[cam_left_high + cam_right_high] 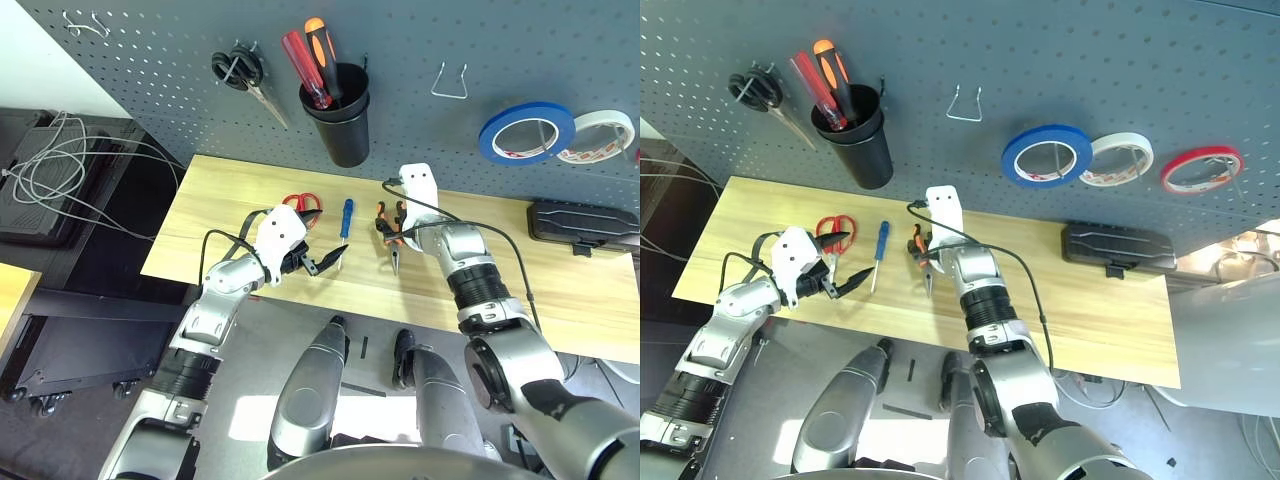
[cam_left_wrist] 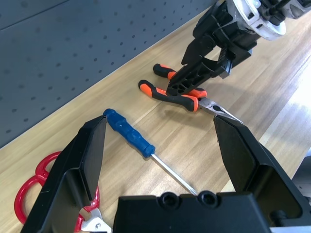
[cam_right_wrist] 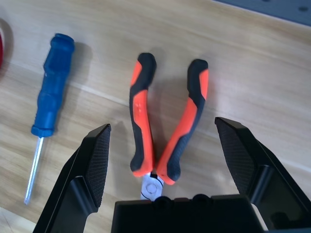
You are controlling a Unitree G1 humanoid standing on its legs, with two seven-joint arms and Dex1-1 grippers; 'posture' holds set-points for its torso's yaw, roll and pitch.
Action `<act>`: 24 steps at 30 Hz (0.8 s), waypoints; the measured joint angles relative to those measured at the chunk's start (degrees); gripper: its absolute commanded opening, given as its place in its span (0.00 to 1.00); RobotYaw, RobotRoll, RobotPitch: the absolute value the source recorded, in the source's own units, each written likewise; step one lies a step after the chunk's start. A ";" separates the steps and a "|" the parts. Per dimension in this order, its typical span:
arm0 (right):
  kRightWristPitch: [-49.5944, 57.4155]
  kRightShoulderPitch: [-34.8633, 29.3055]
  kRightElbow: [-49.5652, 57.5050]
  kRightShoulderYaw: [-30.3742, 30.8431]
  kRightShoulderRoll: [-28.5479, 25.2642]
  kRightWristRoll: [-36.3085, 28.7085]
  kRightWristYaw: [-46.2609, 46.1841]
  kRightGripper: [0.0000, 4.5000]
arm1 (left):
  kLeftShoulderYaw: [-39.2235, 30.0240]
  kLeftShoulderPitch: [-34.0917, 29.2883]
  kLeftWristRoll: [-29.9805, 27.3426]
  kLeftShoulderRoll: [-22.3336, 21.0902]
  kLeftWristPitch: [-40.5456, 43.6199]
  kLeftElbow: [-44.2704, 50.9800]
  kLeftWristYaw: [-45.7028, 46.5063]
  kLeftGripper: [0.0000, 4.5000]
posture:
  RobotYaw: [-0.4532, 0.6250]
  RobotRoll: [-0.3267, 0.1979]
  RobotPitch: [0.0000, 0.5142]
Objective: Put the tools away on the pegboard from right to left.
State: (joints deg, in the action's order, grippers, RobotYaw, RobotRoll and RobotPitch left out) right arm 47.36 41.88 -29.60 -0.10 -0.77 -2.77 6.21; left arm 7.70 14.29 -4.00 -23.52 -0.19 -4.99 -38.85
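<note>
The blue tape roll (image 1: pixel 527 132) hangs on the dark grey pegboard (image 1: pixel 420 40) at the right. On the wooden table (image 1: pixel 220 190) lie the red-handled scissors (image 1: pixel 303 203), the small blue-handled screwdriver (image 1: pixel 346 215) and the orange-and-black pliers (image 3: pixel 165 121), side by side. My right gripper (image 3: pixel 163 150) hovers open over the pliers, a finger on either side of the handles, not closed on them. My left gripper (image 2: pixel 165 155) is open and holds nothing, just in front of the scissors and the screwdriver (image 2: pixel 130 137), near the table's front edge.
Black-handled scissors (image 1: pixel 240 72), a black cup (image 1: pixel 338 115) with two screwdrivers and a bare wire hook (image 1: pixel 450 82) hang on the pegboard. White tape (image 1: pixel 1118 158) and red tape (image 1: pixel 1198 168) hang right of the blue roll. A black case (image 1: pixel 583 222) lies at the table's right.
</note>
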 measured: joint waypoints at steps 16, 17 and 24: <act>-2.47 2.08 -10.28 -1.38 2.36 0.03 -2.15 0.99 | -0.01 -0.67 -0.14 0.32 0.00 0.02 0.04 1.00 | 0.67 0.62 0.70; -3.05 2.24 -10.78 -1.38 2.36 0.14 -2.31 0.99 | -0.01 -0.67 -0.16 0.35 0.00 0.02 0.03 1.00 | 0.67 0.62 0.70; -11.57 5.37 -19.35 -1.96 2.15 0.75 -4.41 0.95 | 0.05 -0.69 -0.19 0.80 -0.01 0.11 -0.39 1.00 | 0.66 0.62 0.70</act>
State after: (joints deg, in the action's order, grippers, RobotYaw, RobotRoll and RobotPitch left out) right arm 35.79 47.25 -48.95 -2.06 1.38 -2.01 1.81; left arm 7.75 13.60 -4.19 -22.72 -0.21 -4.88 -39.23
